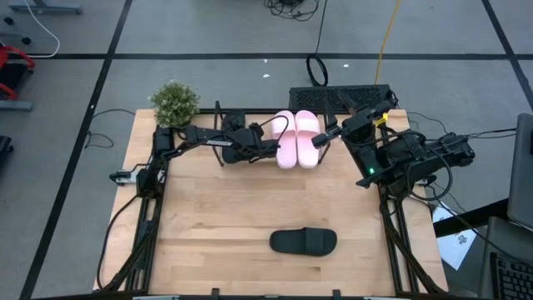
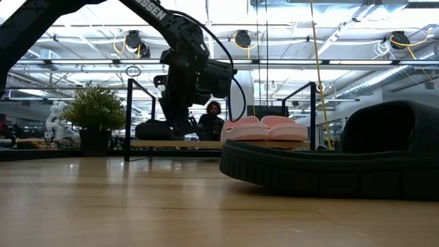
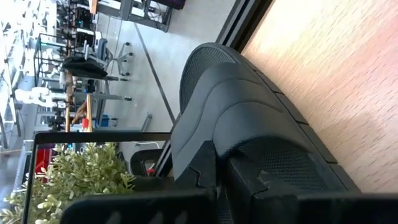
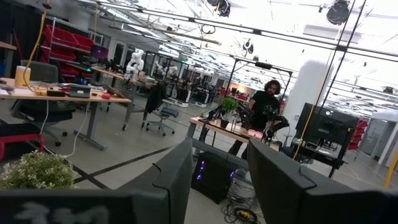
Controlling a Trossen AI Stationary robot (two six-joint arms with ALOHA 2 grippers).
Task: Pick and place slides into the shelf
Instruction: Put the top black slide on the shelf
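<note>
Two pale pink slides (image 1: 296, 138) lie side by side, soles down, on the shelf (image 1: 221, 125) at the table's far edge. My left gripper (image 1: 260, 147) reaches over the shelf's left part and is shut on a black slide (image 3: 249, 118), which lies on the shelf board (image 3: 323, 81) to the left of the pink pair. A second black slide (image 1: 303, 242) rests sole down on the table near its near edge. My right gripper (image 1: 326, 137) hovers open, right of the pink slides, touching nothing. My left gripper holds the black slide by its strap (image 3: 239, 149), pinched between the two fingers (image 3: 205, 171). In the low view it comes from above, pointing down (image 2: 180, 129). The slide lies flat with its sole on the shelf board; the exact place of contact is hidden by the fingers.
A potted plant (image 1: 175, 104) stands at the table's far left corner beside the shelf. A dark computer case stands behind the shelf. The table's middle, between the shelf and the near black slide, is bare wood (image 1: 250, 200). A person (image 2: 214, 116) stands far behind.
</note>
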